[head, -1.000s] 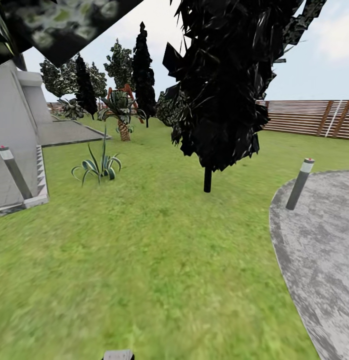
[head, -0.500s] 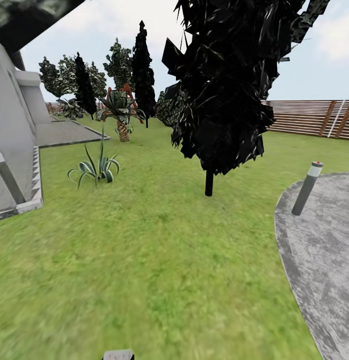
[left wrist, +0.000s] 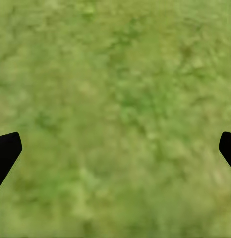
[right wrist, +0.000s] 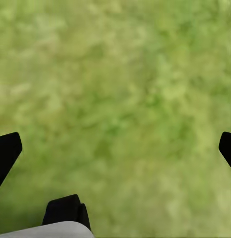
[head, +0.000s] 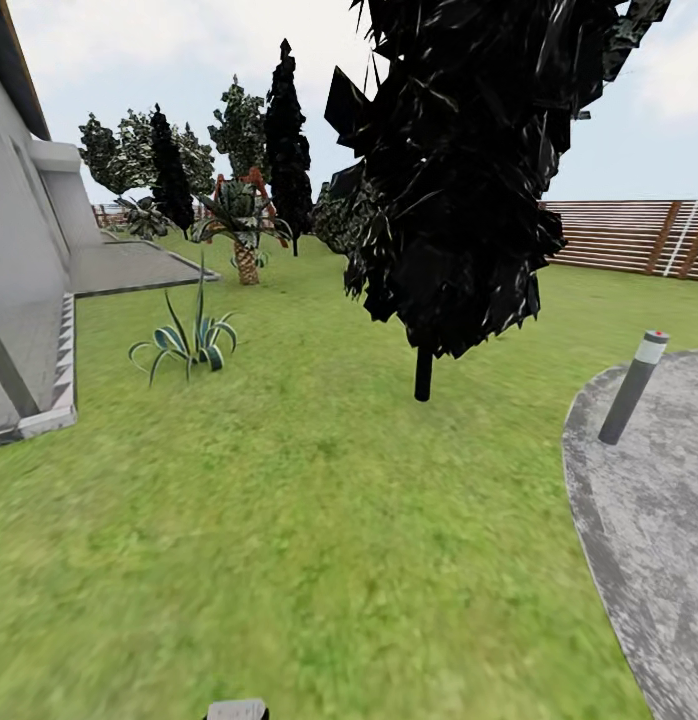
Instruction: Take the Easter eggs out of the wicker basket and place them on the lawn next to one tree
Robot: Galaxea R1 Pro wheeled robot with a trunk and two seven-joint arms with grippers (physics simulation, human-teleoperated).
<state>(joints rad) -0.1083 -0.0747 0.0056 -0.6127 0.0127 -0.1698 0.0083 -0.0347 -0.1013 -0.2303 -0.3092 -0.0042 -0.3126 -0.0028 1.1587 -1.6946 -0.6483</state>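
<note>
Grass (left wrist: 115,99) beneath both wide-spread, empty claws, left (left wrist: 115,148) and right (right wrist: 115,148); camera nearer dark tree (head: 444,180) and bollard (head: 632,388) than a second ago, so transit only; eggs and basket unsighted.

This is a home garden: a wide lawn (head: 289,520) runs beside a grey house wall (head: 19,250), with a dark-leaved tree (head: 449,170), a spiky striped plant (head: 189,335), a short palm (head: 244,225), a slatted wooden fence (head: 629,235), a paved patio (head: 649,520) and a bollard light (head: 634,385).
</note>
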